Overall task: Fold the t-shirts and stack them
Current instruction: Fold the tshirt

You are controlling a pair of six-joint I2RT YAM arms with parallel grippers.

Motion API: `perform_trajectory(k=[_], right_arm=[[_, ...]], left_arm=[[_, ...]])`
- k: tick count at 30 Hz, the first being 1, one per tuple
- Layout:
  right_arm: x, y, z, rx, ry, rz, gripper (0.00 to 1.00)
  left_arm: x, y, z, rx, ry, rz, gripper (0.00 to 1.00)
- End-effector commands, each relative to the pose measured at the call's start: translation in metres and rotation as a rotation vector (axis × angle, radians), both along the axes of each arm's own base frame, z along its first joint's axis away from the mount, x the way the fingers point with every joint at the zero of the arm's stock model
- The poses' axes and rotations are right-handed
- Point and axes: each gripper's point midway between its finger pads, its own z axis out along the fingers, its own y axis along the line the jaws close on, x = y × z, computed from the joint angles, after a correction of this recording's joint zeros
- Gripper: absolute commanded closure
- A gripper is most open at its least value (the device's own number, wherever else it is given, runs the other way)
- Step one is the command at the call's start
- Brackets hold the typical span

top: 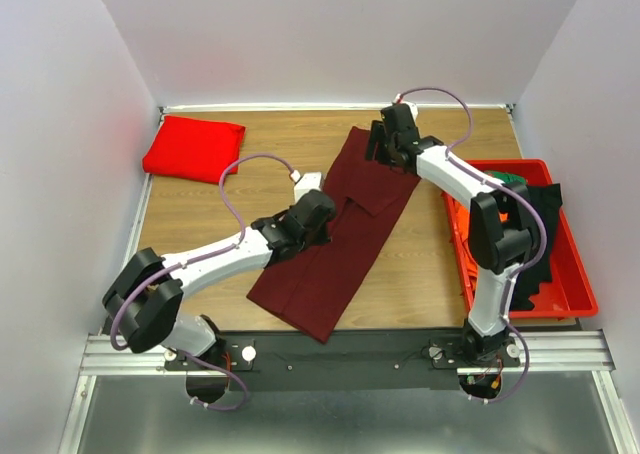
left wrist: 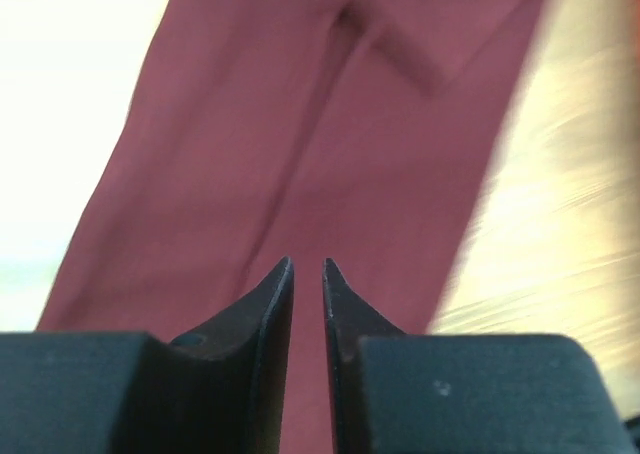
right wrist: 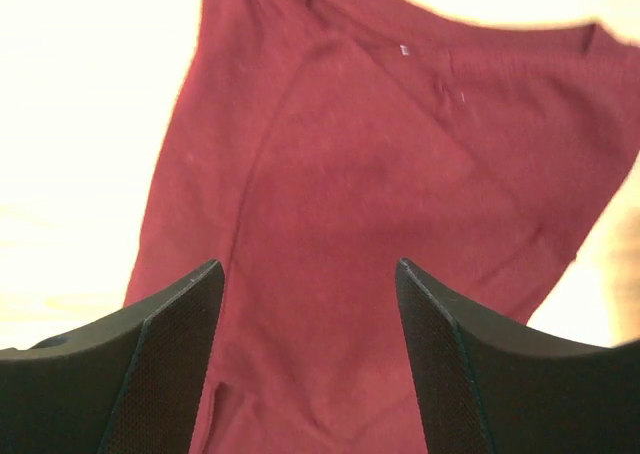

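Maroon shirt (top: 340, 236) lies as long folded strip mid-surface (top: 420, 264); red shirt (top: 193, 147) folded, far left. Cloth light, limp: pinch end corners. Left fingers (left wrist: 270, 309) nearly together, empty; right fingers (right wrist: 170, 349) spread above shirt.

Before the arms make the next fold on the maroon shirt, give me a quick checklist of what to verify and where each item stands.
1. Maroon shirt lies as a long flat strip on the table: ok.
2. Right gripper open over the shirt's far end: ok.
3. Left gripper ready to grasp: not ok, its fingers are nearly closed with no cloth between them.
4. Red shirt folded at the far left corner, apart from the strip: ok.
5. Strip clear of the red bin: ok.
6. Either gripper touching the cloth: left no, right cannot tell.
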Motion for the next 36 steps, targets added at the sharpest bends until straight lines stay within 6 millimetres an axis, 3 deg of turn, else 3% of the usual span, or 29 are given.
perform_trajectory(k=[1, 6, 7, 8, 9, 13, 14, 15, 17, 18, 20, 21, 23, 24, 28, 31, 32, 33, 35, 36], right_arm=[[-0.025, -0.011, -0.043, -0.013, 0.124, -0.046, 0.25], [-0.018, -0.016, -0.076, -0.058, 0.175, -0.062, 0.31], [-0.006, -0.015, -0.072, -0.044, 0.164, -0.052, 0.33], [-0.005, -0.014, -0.091, -0.057, 0.202, -0.032, 0.34], [0.008, -0.011, -0.084, -0.049, 0.178, -0.03, 0.34], [0.025, -0.006, -0.117, -0.082, 0.215, 0.023, 0.34], [0.04, 0.0, -0.108, -0.073, 0.183, 0.035, 0.34], [0.041, 0.002, -0.13, -0.088, 0.212, 0.066, 0.34], [0.063, 0.012, -0.122, -0.079, 0.169, 0.092, 0.33], [0.067, 0.015, -0.136, -0.09, 0.181, 0.122, 0.33], [0.079, 0.021, -0.139, -0.092, 0.164, 0.147, 0.29], [0.091, 0.029, -0.137, -0.085, 0.134, 0.181, 0.25], [0.109, 0.038, -0.122, -0.071, 0.077, 0.209, 0.18], [0.112, 0.039, -0.122, -0.074, 0.068, 0.214, 0.15], [0.122, 0.051, -0.098, -0.035, 0.018, 0.246, 0.06], [0.128, 0.052, -0.054, -0.019, -0.053, 0.238, 0.03], [0.129, 0.053, -0.04, -0.014, -0.074, 0.238, 0.03], [0.13, 0.053, -0.011, -0.001, -0.116, 0.234, 0.03], [0.126, 0.049, 0.01, 0.018, -0.134, 0.21, 0.02], [0.121, 0.047, 0.047, 0.048, -0.178, 0.183, 0.03]], left_arm=[[-0.032, 0.024, -0.053, 0.118, 0.119, -0.018, 0.77], [-0.047, 0.012, -0.078, 0.151, 0.17, -0.084, 0.79], [-0.048, 0.006, -0.078, 0.153, 0.17, -0.1, 0.79], [-0.049, 0.003, -0.085, 0.16, 0.188, -0.109, 0.79], [-0.048, -0.004, -0.086, 0.146, 0.184, -0.122, 0.79], [-0.05, -0.027, -0.097, 0.104, 0.222, -0.18, 0.8], [-0.052, -0.033, -0.104, 0.095, 0.249, -0.203, 0.81], [-0.052, -0.04, -0.104, 0.082, 0.254, -0.219, 0.81], [-0.049, -0.061, -0.1, 0.026, 0.263, -0.257, 0.81], [-0.042, -0.075, -0.09, -0.012, 0.24, -0.273, 0.81], [-0.04, -0.091, -0.088, -0.047, 0.25, -0.302, 0.81], [-0.035, -0.107, -0.077, -0.093, 0.239, -0.328, 0.81], [-0.026, -0.123, -0.069, -0.124, 0.224, -0.344, 0.81], [-0.027, -0.123, -0.072, -0.12, 0.231, -0.344, 0.81], [-0.007, -0.126, -0.051, -0.158, 0.18, -0.331, 0.8], [0.001, -0.121, -0.021, -0.189, 0.113, -0.332, 0.73], [0.005, -0.117, -0.003, -0.212, 0.079, -0.327, 0.7], [0.007, -0.114, 0.005, -0.219, 0.061, -0.325, 0.65], [0.012, -0.101, 0.026, -0.232, 0.013, -0.293, 0.63], [0.01, -0.092, 0.025, -0.224, 0.025, -0.279, 0.62]])
